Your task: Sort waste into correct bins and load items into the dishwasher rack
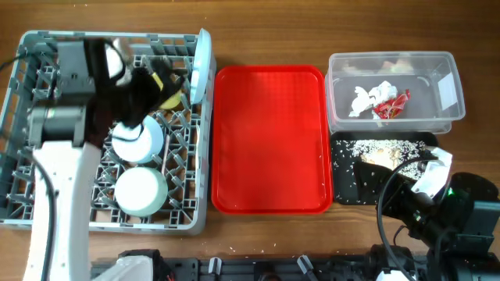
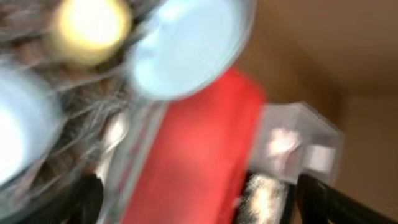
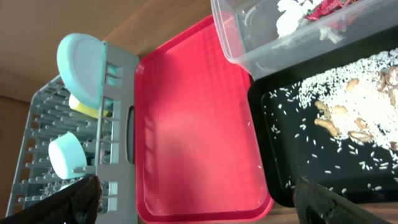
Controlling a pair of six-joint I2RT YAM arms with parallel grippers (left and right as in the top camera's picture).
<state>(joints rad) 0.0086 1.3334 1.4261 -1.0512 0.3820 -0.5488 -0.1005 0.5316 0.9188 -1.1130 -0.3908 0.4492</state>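
Observation:
The grey dishwasher rack (image 1: pixel 31 211) stands at the left. The light blue plate (image 1: pixel 201 66) stands upright at its right edge, with the yellow cup (image 1: pixel 173 97) beside it. A pale green bowl (image 1: pixel 141 191) lies upside down in the rack, and a second pale round dish (image 1: pixel 141 142) lies partly under my left arm. My left gripper (image 1: pixel 164 84) hovers open over the rack near the cup; its wrist view is blurred (image 2: pixel 205 205). The clear tub (image 1: pixel 449 94) holds the white napkin (image 1: pixel 366 97) and the red wrapper (image 1: pixel 392 105). The black tray (image 1: pixel 348 191) holds rice scraps (image 1: pixel 375 148). My right gripper (image 1: pixel 406 181) is open and empty over the black tray. I see a spoon in the rack.
The red serving tray (image 1: pixel 269 140) lies between the rack and the bins; it also shows in the right wrist view (image 3: pixel 193 124), with a few rice grains on it. The right arm's base sits at the lower right.

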